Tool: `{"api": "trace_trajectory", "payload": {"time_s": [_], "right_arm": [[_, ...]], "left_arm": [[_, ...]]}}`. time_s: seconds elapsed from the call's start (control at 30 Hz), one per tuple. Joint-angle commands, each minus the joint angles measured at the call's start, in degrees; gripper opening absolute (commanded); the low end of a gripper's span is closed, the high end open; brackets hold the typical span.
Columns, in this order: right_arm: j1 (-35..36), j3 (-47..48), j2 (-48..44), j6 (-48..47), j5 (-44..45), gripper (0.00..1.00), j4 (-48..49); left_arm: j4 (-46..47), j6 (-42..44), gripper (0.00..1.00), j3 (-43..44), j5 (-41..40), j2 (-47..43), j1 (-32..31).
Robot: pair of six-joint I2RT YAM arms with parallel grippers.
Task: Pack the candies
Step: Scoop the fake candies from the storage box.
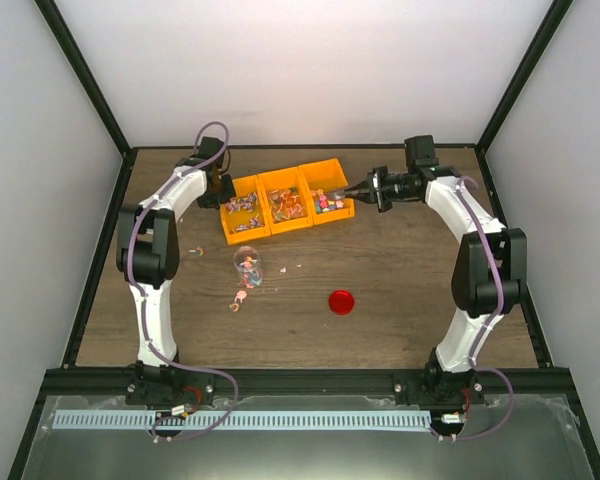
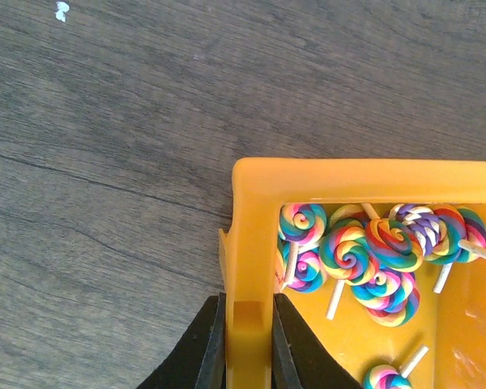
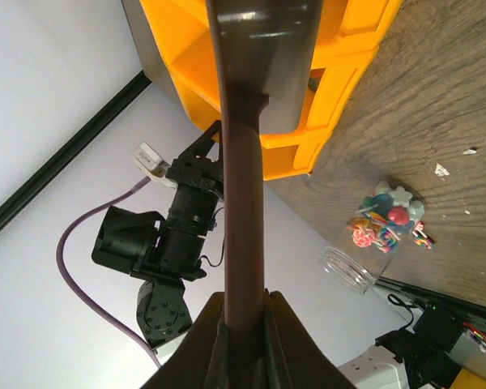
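Candies lie in three joined orange bins at the back: swirl lollipops in the left one, mixed small pieces in the right one. A small clear jar holding some candies stands in front; in the right wrist view it shows with candies inside. My left gripper is shut on the left bin's orange wall. My right gripper is shut on the brown handle of a scoop, whose dark bowl reaches over the right bin.
A round red lid lies on the wood table right of the jar. A few loose candies lie scattered near the jar and to its left. Black frame rails edge the table.
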Motion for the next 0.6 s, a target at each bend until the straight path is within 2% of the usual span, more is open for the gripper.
{"api": "trace_trajectory", "payload": {"time_s": [0.0,0.4,0.57], "right_arm": [[0.2,3.5,2.1,-4.0,-1.6,0.01,-7.9],[1.4,5.6,5.4,-3.2,-0.5,0.01,-11.1],[3.0,10.7,7.8,-1.9,0.3,0.01,-11.6]], "left_arm": [[4.1,-2.0,0.04,-2.2,-1.0,0.9,0.0],[13.3,-6.1,0.04,-7.7,-0.9,-3.2,-0.1],[11.7,-5.3,0.04,-5.3,0.4,-0.8,0.0]]}}
